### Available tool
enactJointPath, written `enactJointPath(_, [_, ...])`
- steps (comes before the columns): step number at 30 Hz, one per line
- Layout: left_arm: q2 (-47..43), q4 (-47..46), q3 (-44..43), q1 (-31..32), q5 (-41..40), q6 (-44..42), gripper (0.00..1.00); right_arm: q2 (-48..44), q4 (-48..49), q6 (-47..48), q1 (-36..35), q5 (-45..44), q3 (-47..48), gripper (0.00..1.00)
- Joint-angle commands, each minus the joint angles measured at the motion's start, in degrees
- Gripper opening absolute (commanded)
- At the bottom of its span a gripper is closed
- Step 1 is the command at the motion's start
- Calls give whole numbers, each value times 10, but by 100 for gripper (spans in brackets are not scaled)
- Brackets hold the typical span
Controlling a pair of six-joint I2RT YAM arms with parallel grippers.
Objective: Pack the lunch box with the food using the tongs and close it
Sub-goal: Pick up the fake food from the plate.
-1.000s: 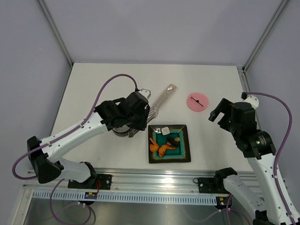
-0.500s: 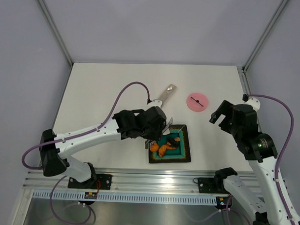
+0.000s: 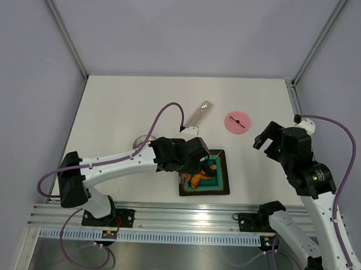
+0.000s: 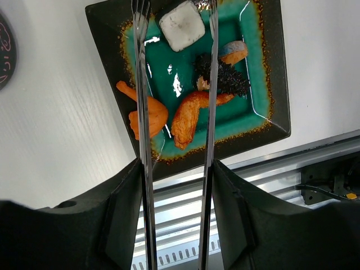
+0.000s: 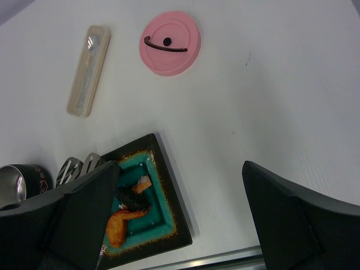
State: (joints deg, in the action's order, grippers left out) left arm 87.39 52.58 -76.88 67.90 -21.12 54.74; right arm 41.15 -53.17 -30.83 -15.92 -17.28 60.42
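Note:
My left gripper (image 3: 197,154) is shut on the tongs (image 4: 143,84) and holds them over the square teal plate (image 4: 270,84). The two tong arms stand spread apart above the food: a white square piece (image 4: 181,25), a dark piece (image 4: 224,77) and orange chunks (image 4: 188,117); nothing is pinched between them. The steel lunch box (image 3: 145,140) stands open left of the plate, partly behind the left arm. Its pink lid (image 3: 237,123) lies flat at the back right. My right gripper (image 3: 264,138) hangs open and empty to the right of the plate, below the lid.
A pale flat case holding a silvery utensil (image 3: 199,113) lies behind the plate, left of the lid. The metal rail (image 3: 183,213) runs along the table's near edge just below the plate. The left arm's purple cable (image 3: 163,111) arcs over the table's middle.
The left arm has swung right from over the lunch box to over the plate, carrying the tongs, whose arms now stand wider. The lunch box shows again. The right arm is still.

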Motion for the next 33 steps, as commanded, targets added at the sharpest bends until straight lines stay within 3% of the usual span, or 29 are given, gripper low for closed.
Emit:
enactJointPath(1, [-13,-12,-5,4,-26,27,53,-9,1,5,0,3,11,99])
enactJointPath(5, [-8,-22,0,5,-18,29,57,-14,0,4,-1,7,7,99])
enactJointPath(24, [66,3,-25,31,-26,47,57,-29,-1,15,0,6,-8,99])
enactJointPath(27, [67,4,-31,35,-31,48,51,-30,-2,15,0,7,-8,99])
enactJointPath(33, [63,22,-56,43,-43,45,27,-34,-1,15,0,8,-6,100])
